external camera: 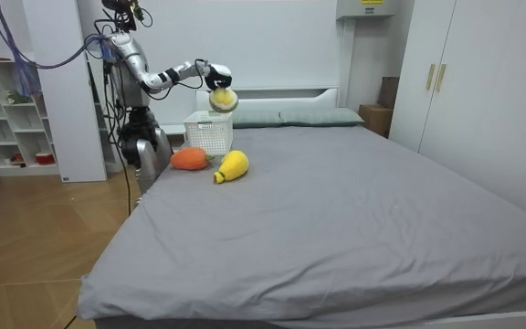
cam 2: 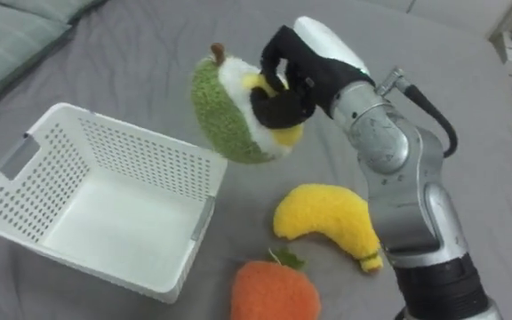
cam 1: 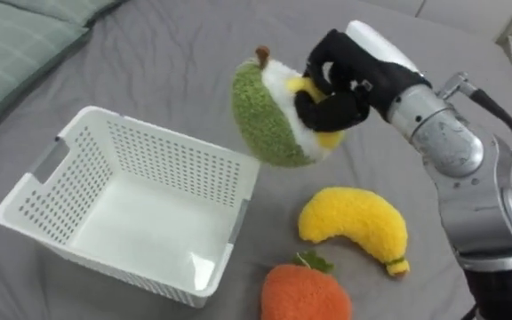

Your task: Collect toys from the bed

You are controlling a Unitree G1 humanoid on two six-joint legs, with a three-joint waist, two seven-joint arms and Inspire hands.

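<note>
My right hand (cam 1: 345,84) (cam 2: 296,76) is shut on a green plush fruit with a white and yellow cut face (cam 1: 269,116) (cam 2: 229,111), held in the air just past the right rim of the white perforated basket (cam 1: 52,218) (cam 2: 12,209). The basket is empty inside. On the grey bed lie a yellow plush banana (cam 1: 354,222) (cam 2: 327,218) and an orange plush fruit (cam 1: 305,293) (cam 2: 274,293), both right of the basket and below the hand. In the room view I stand at the bed's side, arm stretched over the basket (external camera: 208,132) with the plush (external camera: 223,100).
Green-grey pillows (cam 1: 16,44) lie at the far left of the bed. The grey sheet (cam 1: 194,53) stretches wide beyond the toys. Wardrobes (external camera: 482,91) and white shelves (external camera: 7,110) stand around the bed.
</note>
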